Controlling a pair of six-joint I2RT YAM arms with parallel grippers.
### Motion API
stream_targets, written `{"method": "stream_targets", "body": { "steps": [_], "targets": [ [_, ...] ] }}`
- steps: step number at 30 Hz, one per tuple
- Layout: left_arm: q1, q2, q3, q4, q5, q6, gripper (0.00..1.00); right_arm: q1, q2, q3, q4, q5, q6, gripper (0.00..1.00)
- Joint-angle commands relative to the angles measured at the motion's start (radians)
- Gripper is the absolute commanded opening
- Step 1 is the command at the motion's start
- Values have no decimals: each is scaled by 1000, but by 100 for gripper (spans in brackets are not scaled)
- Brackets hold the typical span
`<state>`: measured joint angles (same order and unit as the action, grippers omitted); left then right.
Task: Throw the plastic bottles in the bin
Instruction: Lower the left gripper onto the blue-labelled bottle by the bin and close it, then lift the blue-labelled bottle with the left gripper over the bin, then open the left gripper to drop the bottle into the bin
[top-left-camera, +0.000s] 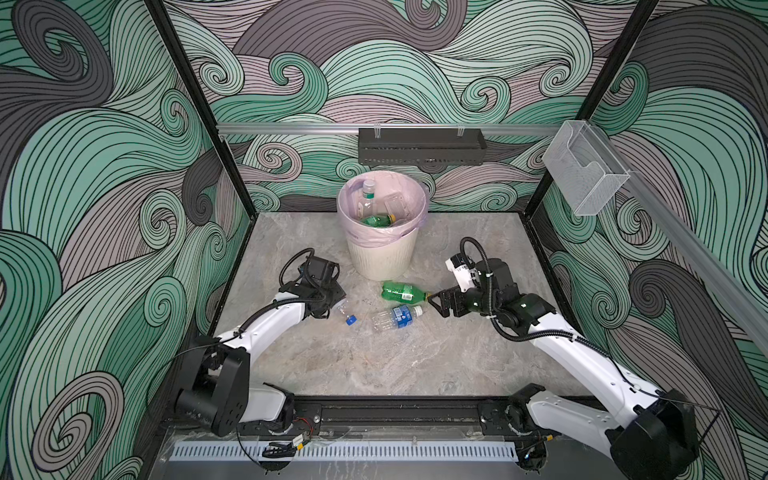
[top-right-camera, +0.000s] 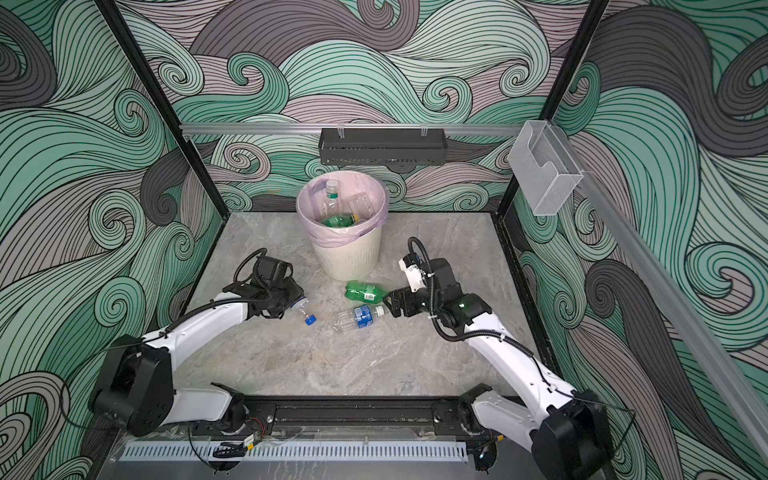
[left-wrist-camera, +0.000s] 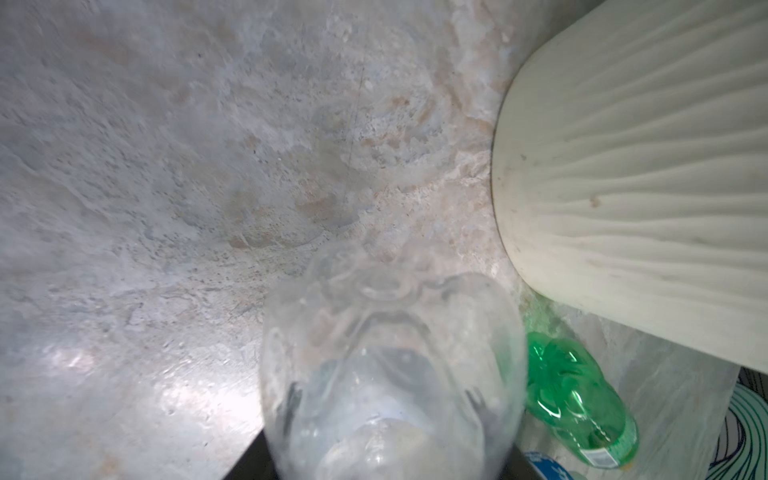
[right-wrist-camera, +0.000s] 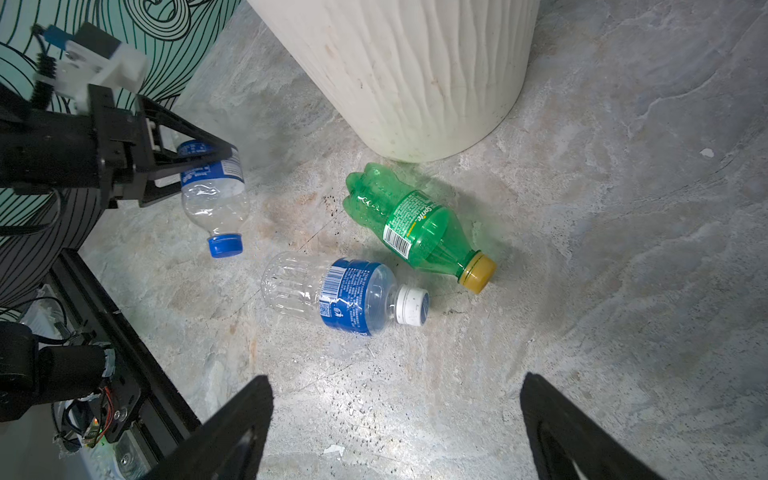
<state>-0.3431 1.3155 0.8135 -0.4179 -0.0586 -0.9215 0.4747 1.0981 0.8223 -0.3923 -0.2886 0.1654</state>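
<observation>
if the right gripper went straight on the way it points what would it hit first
Probably the white-capped clear bottle, at its cap end; the green bottle lies close beside, so unsure.

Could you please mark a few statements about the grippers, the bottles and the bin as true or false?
1. The left gripper is clamped on the blue-capped clear bottle. True.
2. The right gripper holds the green bottle. False: its jaws stand open and empty, and that bottle lies on the table.
3. The bin is empty. False: discarded bottles lie inside it.
4. The white-capped bottle lies on its side on the table. True.
</observation>
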Motion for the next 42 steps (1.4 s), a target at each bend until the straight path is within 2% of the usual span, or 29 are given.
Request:
{"method": "stream_targets", "body": {
  "steps": [1,7,12,16,22,26,27,28,29,30,32,34,38,42],
  "targets": [
    [7,-64,24,-134,3,190,52,4,4,2,29,5,14,93],
    [9,-186,28,-234,2,303,52,3,18,-7,64,5,18,93],
    [9,-273,42,-228,4,376,52,3,21,-33,98,-7,21,94],
    [9,-283,150,-235,58,405,51,4,31,-45,99,-7,15,94],
    [7,-141,503,-217,155,407,50,2,33,-40,91,-12,-6,95],
    [4,114,922,-185,214,363,48,4,21,-48,110,-24,9,95],
    [3,191,1021,-190,216,348,56,4,18,-46,108,-28,12,95],
    [-1,268,1139,-224,197,331,72,3,13,-47,103,-32,15,95],
    [-4,337,1253,-269,187,336,82,3,5,-49,100,-33,16,94],
    [-5,383,1337,-316,180,341,89,4,-3,-50,95,-34,17,94],
    [-7,428,1433,-375,172,345,92,4,-29,-58,83,-30,16,94],
    [-7,389,1362,-344,170,350,92,4,-51,-70,82,-20,11,95],
    [0,197,1038,-213,124,363,93,4,-46,-71,95,-23,-12,95],
    [9,4,784,-193,74,383,93,4,17,-28,76,-33,-59,93]
  ]
}}
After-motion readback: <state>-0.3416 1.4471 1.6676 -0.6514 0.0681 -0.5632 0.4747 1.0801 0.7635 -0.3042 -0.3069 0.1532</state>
